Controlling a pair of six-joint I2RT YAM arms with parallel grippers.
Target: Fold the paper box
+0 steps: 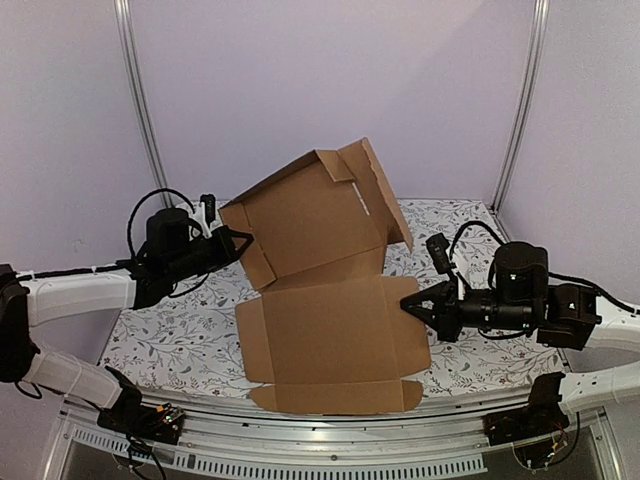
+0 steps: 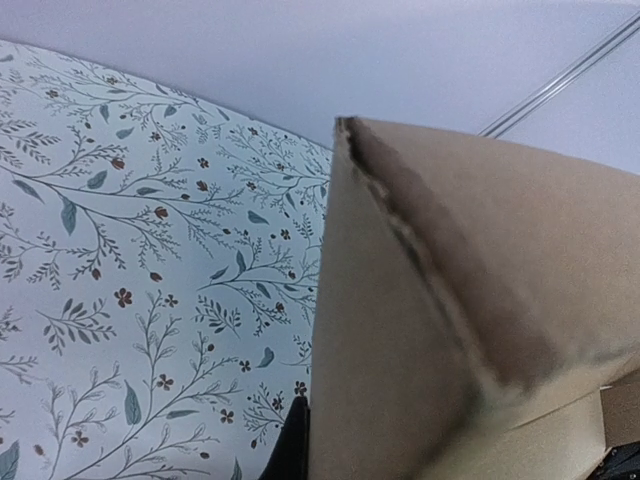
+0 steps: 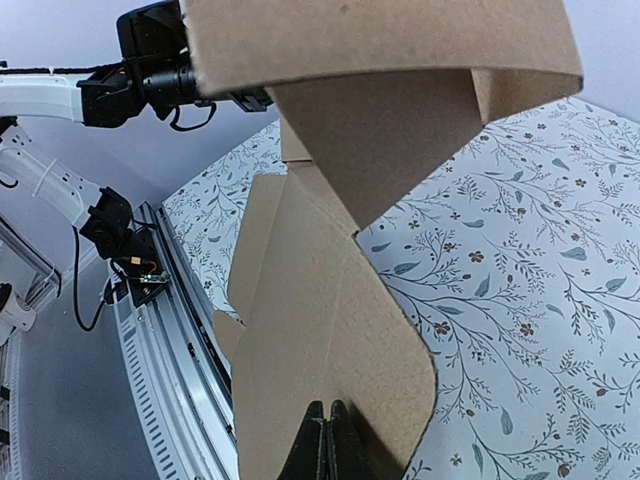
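From my station I see the paper box (image 1: 320, 330) spread open in the middle of the flower-patterned desk (image 1: 170, 330). Its near half is held up off the desk at a slant, with narrow flaps along the edges, and its far half stands tilted up off the surface, leaning toward the back wall.

The left tool (image 1: 240, 238) sits at the left edge of the far half, touching it near the lower corner. Its jaws are closed. In the left wrist view, cardboard fills the right half of the frame just in front of the camera, and I cannot tell whether any of it is pinched.

The right tool (image 1: 408, 304) points in from the right and meets the rounded side flap of the near half. In the right wrist view its fingers (image 3: 316, 450) are pressed together with nothing between them, their tips against the flap's face.
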